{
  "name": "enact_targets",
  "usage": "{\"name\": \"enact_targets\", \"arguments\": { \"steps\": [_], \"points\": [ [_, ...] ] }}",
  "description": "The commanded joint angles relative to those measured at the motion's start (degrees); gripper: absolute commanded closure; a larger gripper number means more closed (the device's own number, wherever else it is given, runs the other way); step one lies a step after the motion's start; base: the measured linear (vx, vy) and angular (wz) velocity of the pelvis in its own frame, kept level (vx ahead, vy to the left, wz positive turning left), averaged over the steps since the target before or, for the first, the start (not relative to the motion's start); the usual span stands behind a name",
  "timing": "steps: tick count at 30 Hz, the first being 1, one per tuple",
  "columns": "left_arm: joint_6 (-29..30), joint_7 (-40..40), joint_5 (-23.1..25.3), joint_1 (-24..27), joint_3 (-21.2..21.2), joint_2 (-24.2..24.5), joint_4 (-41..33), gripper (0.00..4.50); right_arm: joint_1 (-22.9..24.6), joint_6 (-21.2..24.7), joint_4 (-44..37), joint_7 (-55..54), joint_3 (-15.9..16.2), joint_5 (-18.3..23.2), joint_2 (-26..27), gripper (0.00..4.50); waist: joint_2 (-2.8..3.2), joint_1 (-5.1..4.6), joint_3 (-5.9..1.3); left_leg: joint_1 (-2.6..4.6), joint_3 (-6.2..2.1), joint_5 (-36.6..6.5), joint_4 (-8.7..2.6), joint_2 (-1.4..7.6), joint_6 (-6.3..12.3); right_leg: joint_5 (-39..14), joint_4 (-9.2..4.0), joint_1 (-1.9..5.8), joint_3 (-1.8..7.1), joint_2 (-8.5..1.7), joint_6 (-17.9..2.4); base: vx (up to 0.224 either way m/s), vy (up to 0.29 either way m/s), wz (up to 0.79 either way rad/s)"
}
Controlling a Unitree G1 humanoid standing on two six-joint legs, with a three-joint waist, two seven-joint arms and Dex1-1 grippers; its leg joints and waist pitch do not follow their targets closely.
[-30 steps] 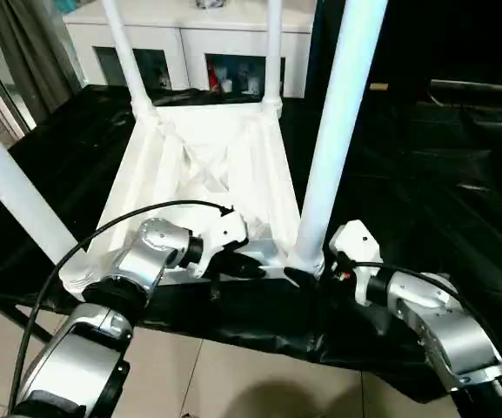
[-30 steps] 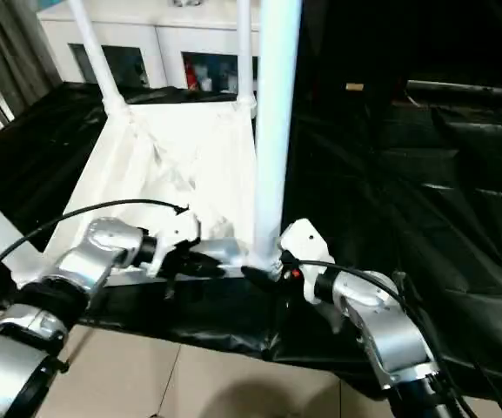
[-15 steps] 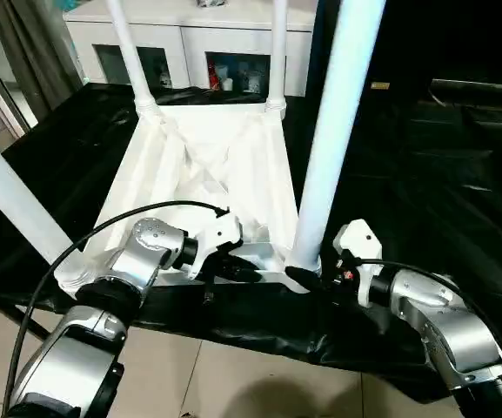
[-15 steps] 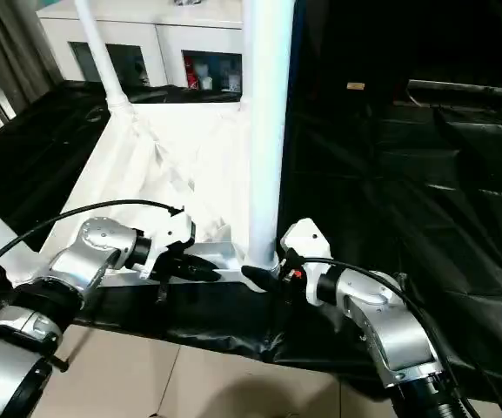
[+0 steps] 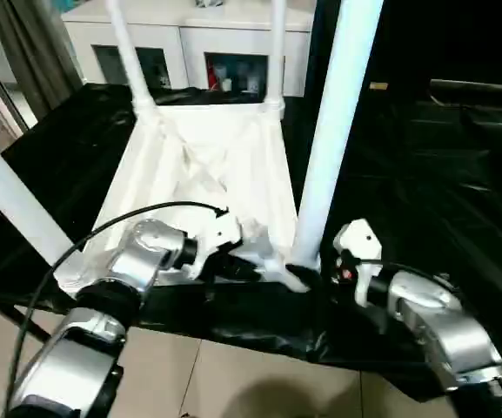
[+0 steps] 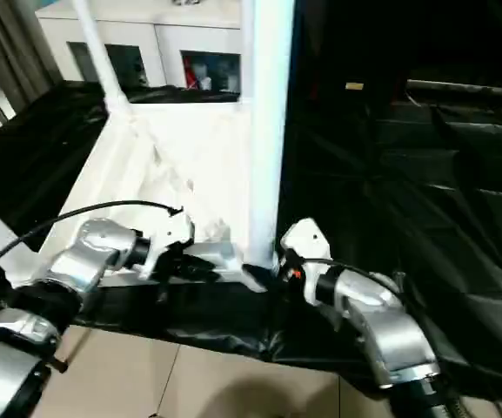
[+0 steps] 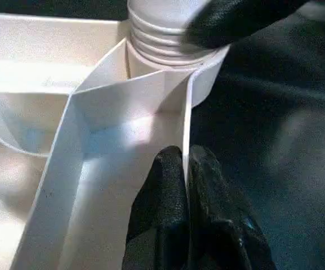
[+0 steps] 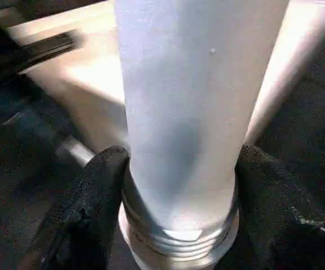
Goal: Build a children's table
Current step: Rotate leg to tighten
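Observation:
The children's table lies upside down on black sheeting, its ribbed white top [image 5: 207, 165] facing up. Legs stand in its corner sockets: two far ones [image 5: 277, 43], a near-left one [image 5: 11, 196] and a thick near-right one [image 5: 333, 131]. My left gripper [image 5: 246, 268] is shut on the thin near rim [image 7: 187, 112] of the top, just beside the near-right socket. My right gripper [image 5: 307, 274] grips the near-right leg [image 8: 190, 84] just above its threaded end, one black finger [image 8: 94, 191] pressed on each side.
A white cabinet with glass doors [image 5: 190, 43] stands behind the table. Black sheeting [image 5: 425, 174] covers the work surface and drops off at the near edge onto tiled floor [image 5: 233, 383]. A grey curtain [image 5: 33, 43] hangs at the far left.
My right gripper's fingers have closed in onto the base of the near-right leg. The left gripper keeps its hold on the rim. The view has shifted slightly.

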Motion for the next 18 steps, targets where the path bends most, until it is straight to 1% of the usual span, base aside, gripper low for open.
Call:
{"name": "enact_targets", "arguments": {
  "steps": [1,2,3,4,5,6,7,8,10,12,13,14,15,16,17,18],
  "points": [
    [0.4,8.1,-1.4,-2.5,2.7,-4.2,1.1,4.50,-0.1,2.4,4.4,-5.6,2.4,-0.8,4.5,1.86,-1.41,0.09,-2.71,-0.17,-0.39,-14.7,-4.05,0.92,1.97,-32.2,-6.31,2.29,1.95,-3.41,-5.6,0.000,0.000,0.00],
    [1.7,11.7,-0.7,-3.4,2.7,-5.7,2.0,4.50,-1.1,2.7,5.6,-9.7,1.5,-1.6,6.5,1.86,-1.32,-0.21,-2.63,-0.11,-0.34,-15.1,-3.99,0.76,1.75,-33.5,-6.53,1.96,1.90,-3.31,-5.1,0.000,0.000,0.00],
    [3.0,14.6,-0.7,-4.3,3.0,-7.7,2.7,4.50,-2.3,3.3,7.1,-14.0,0.1,-1.8,8.8,1.86,-1.26,-0.26,-2.66,-0.02,-0.42,-15.3,-3.95,0.73,1.42,-34.1,-6.59,1.93,1.80,-3.38,-5.0,0.000,0.000,0.00],
    [3.8,16.1,-1.0,-4.8,3.3,-9.1,3.0,4.50,-3.1,4.0,8.1,-15.9,-0.6,-1.6,10.2,1.86,-1.29,-0.45,-2.71,-0.01,-0.54,-15.6,-3.96,0.65,1.32,-34.8,-6.77,1.97,1.64,-3.36,-4.6,0.000,0.000,0.00],
    [4.5,17.7,-1.0,-5.3,3.3,-10.7,3.3,4.50,-4.3,3.5,9.6,-18.3,-0.7,-2.2,11.6,1.86,-1.20,-0.47,-2.74,0.04,-0.62,-15.7,-4.05,0.73,1.41,-34.4,-6.82,2.02,1.61,-3.36,-4.6,0.000,0.000,0.00],
    [4.5,17.7,-1.0,-5.3,3.3,-10.7,3.3,4.50,-4.3,3.5,9.6,-18.3,-0.7,-2.2,11.6,1.86,-1.22,-0.60,-2.86,-0.20,-0.68,-15.1,-4.27,0.88,1.79,-32.0,-6.62,2.31,1.65,-3.35,-5.0,0.000,0.000,0.00],
    [4.9,18.5,-0.9,-5.6,2.9,-12.0,3.4,4.50,-5.5,3.0,10.9,-19.3,-0.5,-2.6,12.6,1.86,-1.05,-0.64,-2.92,-0.41,-0.67,-14.6,-4.45,0.95,2.29,-29.7,-6.54,2.49,1.60,-3.24,-5.4,0.000,0.000,0.00],
    [4.9,19.8,-0.4,-5.8,2.6,-12.9,3.8,4.50,-6.6,2.5,12.1,-20.2,-0.4,-3.4,13.6,1.87,-0.99,-0.66,-2.99,-0.35,-0.59,-14.5,-4.48,0.96,2.66,-28.2,-6.49,2.54,1.64,-3.28,-6.0,0.000,0.000,0.00],
    [4.5,21.3,0.4,-5.9,2.3,-13.3,4.2,4.50,-7.6,1.7,13.3,-20.4,-0.2,-4.4,14.2,1.87,-1.02,-0.67,-3.15,-0.46,-0.57,-13.6,-4.43,0.98,2.96,-25.5,-6.17,2.68,1.83,-3.29,-6.9,0.000,0.000,0.00],
    [4.0,21.6,0.7,-5.9,2.2,-13.1,4.6,4.50,-7.9,1.6,13.6,-20.5,-0.4,-4.6,14.3,1.87,-1.06,-0.52,-3.26,-0.39,-0.43,-12.5,-4.33,1.03,3.44,-22.5,-5.91,2.77,2.00,-3.29,-7.9,0.000,0.000,0.00],
    [3.8,21.3,0.8,-5.9,2.3,-12.6,4.7,4.50,-7.7,1.3,13.0,-19.3,-0.5,-4.0,14.0,1.87,-1.12,-0.47,-3.25,-0.48,-0.37,-12.2,-4.30,1.04,3.78,-21.4,-5.80,2.88,2.04,-3.32,-8.5,0.000,0.000,0.00],
    [3.7,21.3,1.0,-6.0,2.5,-12.4,5.1,4.50,-7.8,1.0,12.9,-18.9,-0.7,-3.8,14.2,1.87,-1.17,-0.47,-3.29,-0.46,-0.31,-12.2,-4.26,1.02,3.98,-21.5,-5.79,2.90,2.04,-3.33,-8.7,0.000,0.000,0.00],
    [3.5,20.4,0.8,-6.0,2.7,-12.0,5.2,4.50,-7.5,0.8,12.1,-17.6,-1.3,-2.9,14.2,1.52,-1.36,-0.47,-3.31,-0.43,-0.25,-12.1,-4.22,1.00,4.07,-21.5,-5.79,2.90,2.05,-3.32,-8.8,0.000,0.000,0.00],
    [3.3,19.9,0.7,-6.0,2.9,-11.6,5.0,4.50,-7.3,1.0,11.2,-16.2,-1.5,-2.0,13.8,1.52,-1.32,-0.37,-3.32,-0.36,-0.19,-11.9,-4.17,0.98,4.36,-21.7,-5.83,2.88,2.07,-3.38,-8.9,0.000,0.000,0.00],
    [2.6,19.4,0.4,-5.9,3.1,-11.1,4.8,4.50,-7.0,1.3,10.2,-15.1,-1.3,-1.6,13.0,1.17,-1.38,-0.31,-3.26,-0.41,-0.21,-11.9,-4.23,1.00,4.67,-22.2,-5.88,2.92,2.04,-3.39,-8.8,0.000,0.000,0.00],
    [2.6,19.4,0.4,-5.9,3.1,-11.1,4.8,4.50,-7.0,1.3,10.2,-15.1,-1.3,-1.6,13.0,1.15,-1.37,-0.29,-3.28,-0.49,-0.24,-11.8,-4.23,0.97,4.77,-22.5,-5.88,3.04,2.00,-3.40,-8.6,0.000,0.000,0.00]
  ]
}}
